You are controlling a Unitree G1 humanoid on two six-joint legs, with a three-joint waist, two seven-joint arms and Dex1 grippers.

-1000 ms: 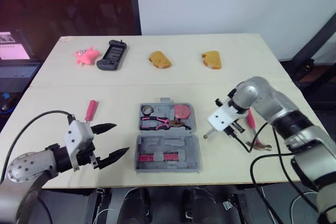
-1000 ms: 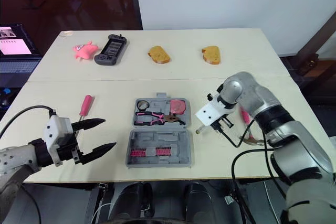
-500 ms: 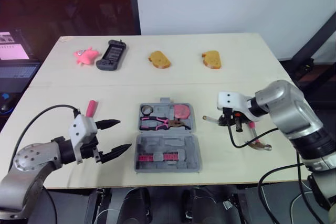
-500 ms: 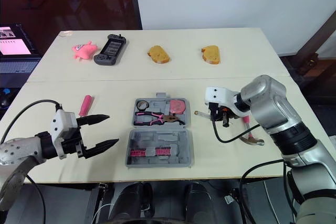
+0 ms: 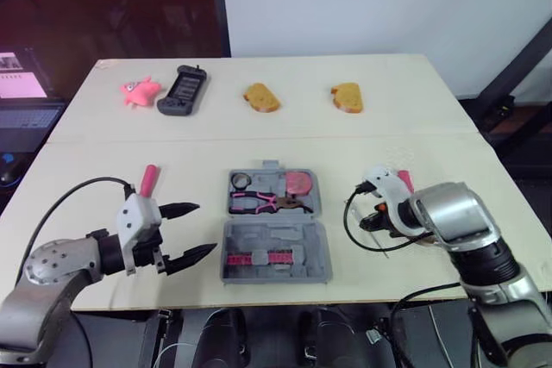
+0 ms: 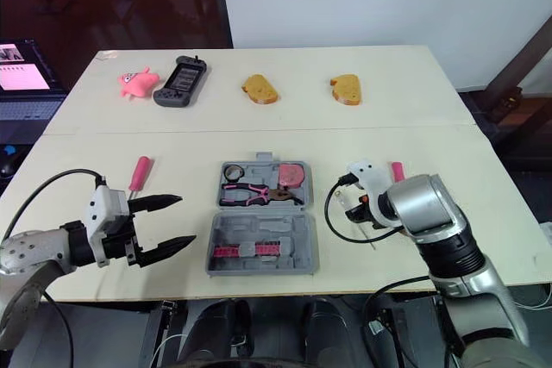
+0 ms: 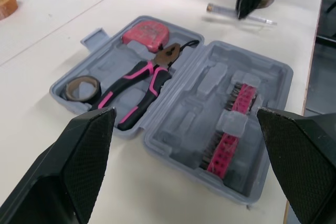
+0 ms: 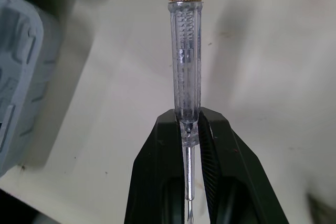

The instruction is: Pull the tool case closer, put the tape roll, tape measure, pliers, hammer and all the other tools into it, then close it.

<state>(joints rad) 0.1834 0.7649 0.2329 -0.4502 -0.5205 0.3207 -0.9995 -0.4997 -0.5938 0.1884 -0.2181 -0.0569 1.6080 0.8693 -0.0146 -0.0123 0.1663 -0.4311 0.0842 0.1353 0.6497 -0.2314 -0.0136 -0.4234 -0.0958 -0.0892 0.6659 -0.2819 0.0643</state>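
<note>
— Where do the two head views look from?
— From high above the near edge of the pale wooden table [image 5: 362, 127], facing forward and down. Both take in the whole tabletop, slightly offset sideways.
— And the wrist views?
— The left one sits low at the near left, looking right across the open grey plastic tool case [image 7: 173, 103], which the head views share. The right one hangs close over the table just right of the case, along a clear-handled screwdriver with a brass cap [image 8: 185, 51].
</note>
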